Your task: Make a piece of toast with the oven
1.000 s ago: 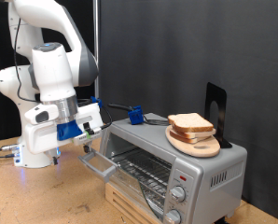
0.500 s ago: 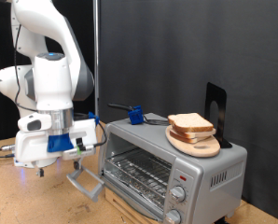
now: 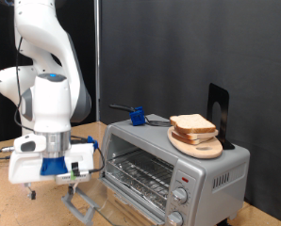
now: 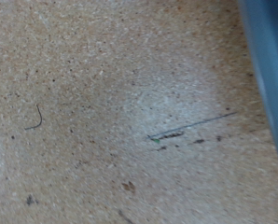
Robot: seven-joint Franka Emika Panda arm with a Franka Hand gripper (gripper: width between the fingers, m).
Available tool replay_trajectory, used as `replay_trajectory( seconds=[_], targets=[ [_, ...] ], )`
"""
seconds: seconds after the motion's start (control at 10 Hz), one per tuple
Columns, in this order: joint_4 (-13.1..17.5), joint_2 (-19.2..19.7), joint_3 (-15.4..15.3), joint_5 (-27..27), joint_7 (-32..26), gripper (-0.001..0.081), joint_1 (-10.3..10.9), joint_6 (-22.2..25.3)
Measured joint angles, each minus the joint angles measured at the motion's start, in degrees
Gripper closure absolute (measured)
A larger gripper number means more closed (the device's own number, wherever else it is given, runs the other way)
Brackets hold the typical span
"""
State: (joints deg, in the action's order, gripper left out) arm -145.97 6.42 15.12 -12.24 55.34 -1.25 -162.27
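Oven [image 3: 173, 162] standing with door [image 3: 79, 201] swung down and open, wire rack exposed. Slices of bread [image 3: 192, 124] resting on round wooden board [image 3: 199, 144] atop the oven. Gripper [image 3: 73, 186] low at the door's edge, left of the oven; fully open. Best released gently, without jolting the hinge. Wrist view showing mostly speckled counter [image 4: 102, 103].

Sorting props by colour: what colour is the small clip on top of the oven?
Blue. The clip sits on the oven, clearest in the exterior view.
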Motion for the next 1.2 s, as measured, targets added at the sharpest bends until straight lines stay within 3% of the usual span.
replay_trajectory(
  seconds=[0.3, 0.6, 0.8, 1.0, 1.2],
  targets=[
    [2.93, 6.65, 0.0, -2.56, 5.78, -0.0003, 0.62, -3.13],
    [5.09, 9.76, -2.91, -1.23, 5.57, -0.0003, 0.76, -4.29],
    [5.28, 7.97, -7.93, 6.42, -3.1, -0.0003, -2.55, -1.98],
    [5.18, 3.44, -13.01, 18.04, -17.27, -0.0003, -6.64, 3.18],
    [4.79, -1.06, -14.07, 24.39, -26.88, -0.0003, -8.09, 8.0]
  ],
)
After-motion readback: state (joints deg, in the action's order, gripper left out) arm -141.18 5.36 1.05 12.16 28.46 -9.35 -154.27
